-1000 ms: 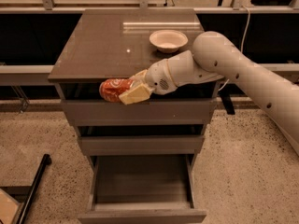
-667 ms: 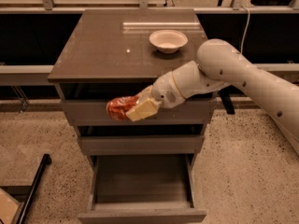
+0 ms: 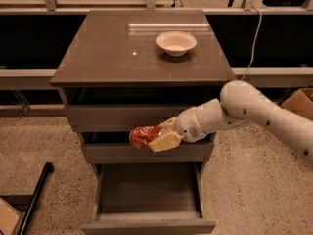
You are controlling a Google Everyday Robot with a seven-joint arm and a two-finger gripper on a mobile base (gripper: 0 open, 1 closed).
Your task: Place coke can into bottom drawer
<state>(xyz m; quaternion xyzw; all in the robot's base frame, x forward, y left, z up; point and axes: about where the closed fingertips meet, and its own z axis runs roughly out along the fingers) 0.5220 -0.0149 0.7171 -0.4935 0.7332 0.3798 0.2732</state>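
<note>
Above the open bottom drawer (image 3: 146, 192), the coke can (image 3: 142, 137) is held on its side, clamped in the fingers of the gripper (image 3: 159, 134); its white markings cannot be read.

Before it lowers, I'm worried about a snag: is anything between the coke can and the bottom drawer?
Nothing visible does. The gripper holds the coke can sideways in front of the middle drawer. The bottom drawer stands pulled open right below, with no objects showing inside.

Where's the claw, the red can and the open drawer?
claw (image 3: 159, 134), camera view: mid-grip, before the middle drawer (image 3: 117, 153).
coke can (image 3: 142, 136), camera view: red side.
bottom drawer (image 3: 146, 227), camera view: front panel.
</note>
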